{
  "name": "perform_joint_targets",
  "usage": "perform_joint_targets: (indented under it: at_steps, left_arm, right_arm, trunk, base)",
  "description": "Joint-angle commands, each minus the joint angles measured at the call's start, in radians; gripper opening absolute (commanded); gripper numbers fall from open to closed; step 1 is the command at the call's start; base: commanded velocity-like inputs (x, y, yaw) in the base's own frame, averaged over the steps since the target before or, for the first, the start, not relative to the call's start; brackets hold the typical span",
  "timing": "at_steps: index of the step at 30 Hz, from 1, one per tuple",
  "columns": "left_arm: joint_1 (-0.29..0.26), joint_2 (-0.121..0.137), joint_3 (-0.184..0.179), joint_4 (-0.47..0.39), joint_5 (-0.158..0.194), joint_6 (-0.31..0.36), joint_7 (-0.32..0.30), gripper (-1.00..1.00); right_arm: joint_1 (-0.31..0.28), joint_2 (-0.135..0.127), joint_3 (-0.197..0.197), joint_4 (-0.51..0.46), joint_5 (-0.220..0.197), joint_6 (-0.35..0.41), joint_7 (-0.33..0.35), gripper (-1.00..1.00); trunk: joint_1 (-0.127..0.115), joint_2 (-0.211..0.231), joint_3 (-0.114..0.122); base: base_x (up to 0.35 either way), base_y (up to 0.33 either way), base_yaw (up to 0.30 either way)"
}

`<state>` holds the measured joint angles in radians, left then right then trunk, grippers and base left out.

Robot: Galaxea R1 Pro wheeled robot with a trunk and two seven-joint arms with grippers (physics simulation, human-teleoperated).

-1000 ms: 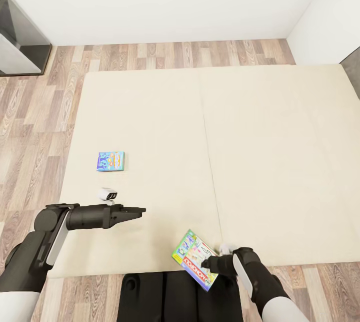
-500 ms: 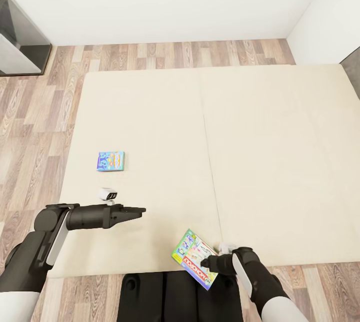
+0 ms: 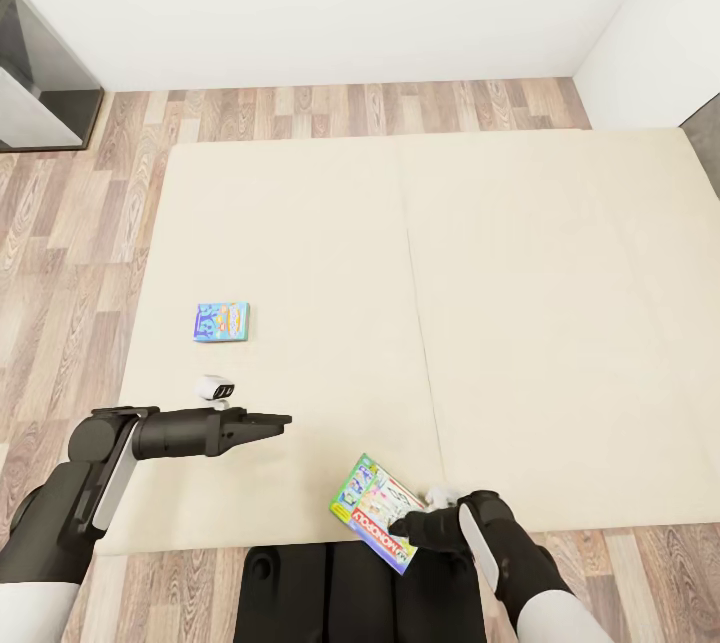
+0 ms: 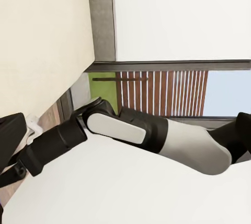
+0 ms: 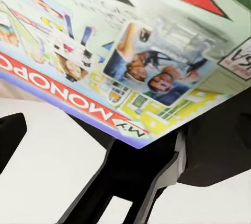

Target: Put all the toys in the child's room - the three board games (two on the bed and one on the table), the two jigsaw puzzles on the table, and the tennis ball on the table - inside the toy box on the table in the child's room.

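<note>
Beige mattress of the bed (image 3: 520, 303) spreads wide over the wood-plank floor (image 3: 80, 223). The right gripper (image 3: 408, 526) has its fingers spread wide open at the green-edged game (image 3: 376, 512), which is tilted at the bed's near edge, just above the robot's dark base; the right wrist view shows its red band and cartoon print close up (image 5: 130, 57). The small blue game (image 3: 222, 321) lies flat on the mattress, well apart. The left gripper (image 3: 282, 418) hovers over the bed near the blue game, fingers spread wide open with nothing between them.
</note>
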<state>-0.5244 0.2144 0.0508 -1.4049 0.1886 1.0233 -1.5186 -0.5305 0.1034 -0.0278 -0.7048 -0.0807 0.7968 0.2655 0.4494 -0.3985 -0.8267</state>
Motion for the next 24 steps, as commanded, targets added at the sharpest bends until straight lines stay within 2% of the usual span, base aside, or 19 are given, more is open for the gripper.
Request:
perform_joint_targets:
  at_steps: [1,17,24]
  left_arm:
    - [0.0,0.0,0.0,0.0,0.0,0.01,-0.003,1.0]
    - [0.0,0.002,0.001,0.0,0.0,0.01,-0.003,1.0]
    - [0.0,0.002,0.001,0.0,0.001,0.011,-0.003,1.0]
  right_arm:
    - [0.0,0.004,-0.003,-0.001,-0.007,0.007,-0.001,1.0]
    - [0.0,0.043,0.003,-0.115,-0.006,0.037,-0.001,1.0]
    - [0.0,0.047,0.007,-0.12,-0.002,0.051,-0.005,1.0]
  trunk:
    - [0.001,-0.002,-0.001]
    - [0.001,-0.002,-0.001]
    - [0.001,-0.002,-0.001]
  base:
    - [0.0,0.0,0.0]
    - [0.0,0.0,0.0]
    - [0.0,0.0,0.0]
